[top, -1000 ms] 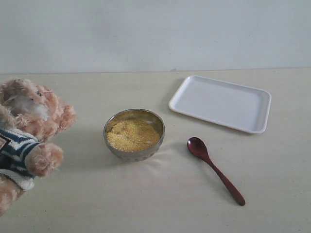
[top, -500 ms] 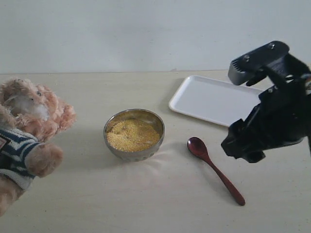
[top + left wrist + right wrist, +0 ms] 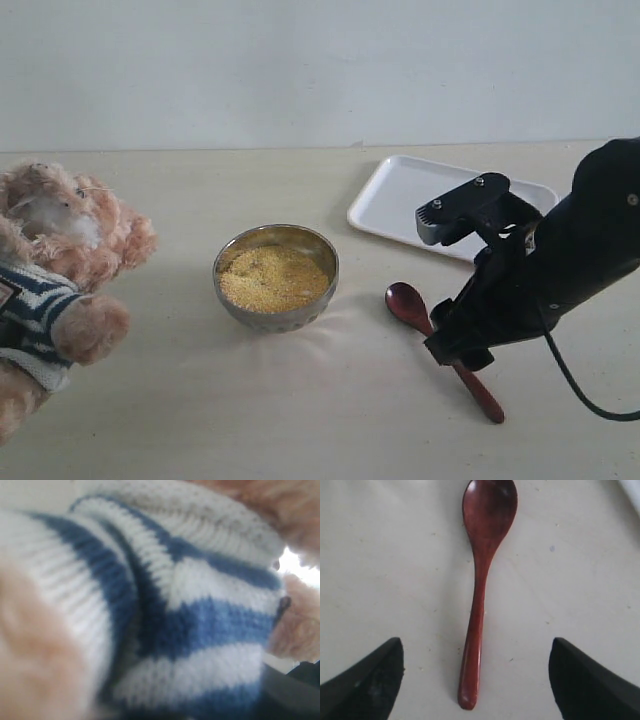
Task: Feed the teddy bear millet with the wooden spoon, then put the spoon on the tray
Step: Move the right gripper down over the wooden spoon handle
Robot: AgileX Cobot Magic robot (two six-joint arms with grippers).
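The teddy bear point(image 3: 62, 262) sits at the table's left edge in its striped shirt. That shirt point(image 3: 200, 615) fills the left wrist view, bunched where the jaws stand, so my left gripper looks shut on the bear with its fingers hidden. Yellow millet point(image 3: 272, 278) lies in the metal bowl point(image 3: 276, 319) at the centre. To the right of the bowl, the wooden spoon point(image 3: 406, 302) lies flat on the table. My right gripper point(image 3: 458, 352) hovers low over its handle. The gripper point(image 3: 475, 647) is open, with the handle end of the spoon point(image 3: 480, 580) between the fingers, untouched.
The white tray point(image 3: 400, 200) lies behind the spoon at the back right, partly hidden by my right arm point(image 3: 570, 260). A pale wall stands along the far edge of the table. Bare tabletop point(image 3: 300, 410) lies in front of the bowl.
My right arm came in from the right and dropped down over the spoon's handle, with its gripper open. The bear, bowl, spoon and tray stayed where they were.
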